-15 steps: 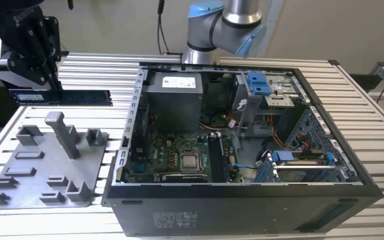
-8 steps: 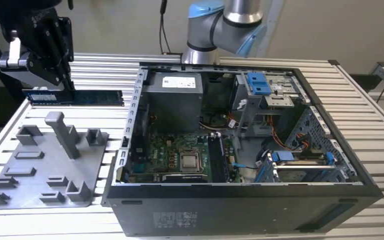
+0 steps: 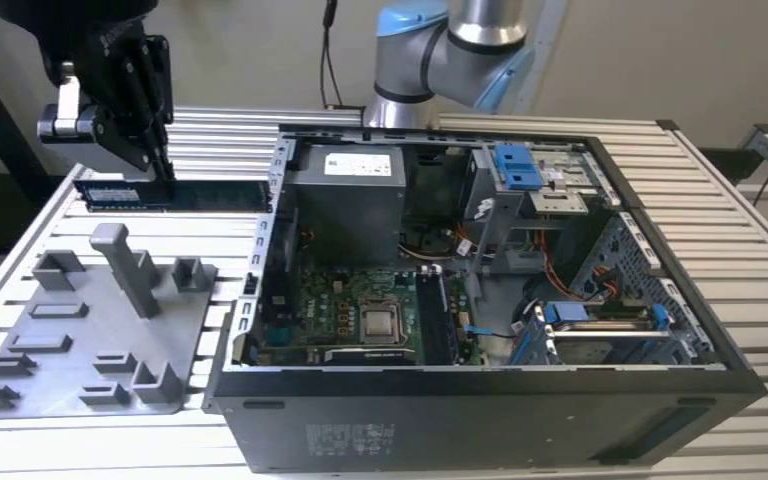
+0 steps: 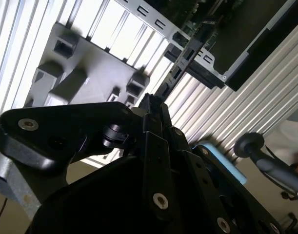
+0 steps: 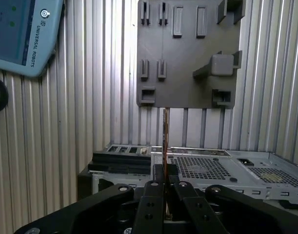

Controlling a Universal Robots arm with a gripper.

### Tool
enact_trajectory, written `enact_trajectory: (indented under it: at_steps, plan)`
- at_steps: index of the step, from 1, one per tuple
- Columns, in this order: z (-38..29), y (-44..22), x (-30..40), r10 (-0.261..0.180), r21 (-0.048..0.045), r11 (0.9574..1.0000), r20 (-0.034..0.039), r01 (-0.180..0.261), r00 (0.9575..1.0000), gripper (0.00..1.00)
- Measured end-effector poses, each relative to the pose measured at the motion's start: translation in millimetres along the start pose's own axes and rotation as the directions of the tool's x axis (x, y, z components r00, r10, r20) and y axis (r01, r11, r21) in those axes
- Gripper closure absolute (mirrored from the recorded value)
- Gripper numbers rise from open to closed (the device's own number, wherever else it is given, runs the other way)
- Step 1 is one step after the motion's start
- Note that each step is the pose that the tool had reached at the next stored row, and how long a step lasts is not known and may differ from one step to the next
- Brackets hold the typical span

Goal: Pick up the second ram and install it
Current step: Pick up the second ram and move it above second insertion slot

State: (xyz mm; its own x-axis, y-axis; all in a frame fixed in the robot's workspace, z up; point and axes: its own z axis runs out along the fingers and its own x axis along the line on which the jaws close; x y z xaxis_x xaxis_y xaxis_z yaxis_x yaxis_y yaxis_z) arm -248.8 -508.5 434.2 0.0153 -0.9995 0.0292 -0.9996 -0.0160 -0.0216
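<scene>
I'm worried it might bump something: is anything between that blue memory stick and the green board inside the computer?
The end effector grips the second ram outside the computer case. The case's side wall stands between the ram and the motherboard. The case is open upward.

Dark-blue second ram (image 3: 184, 194), black tool (image 3: 160, 172), grey tray (image 3: 84, 345), green motherboard (image 3: 315, 300).

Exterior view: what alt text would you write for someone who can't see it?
The robot's fingers grip a dark-blue ram stick, level, at the exterior view's upper left. Beside it an open computer case shows its green motherboard; a grey tray with upright posts sits on the slatted table.
</scene>
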Motion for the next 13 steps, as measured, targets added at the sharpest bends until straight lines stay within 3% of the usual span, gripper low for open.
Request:
enact_trajectory:
  at_steps: [13]
  plan:
    - [0.6,-27.7,0.4,0.0,-0.0002,1.0,0.0,0.0,1.0,0.86]
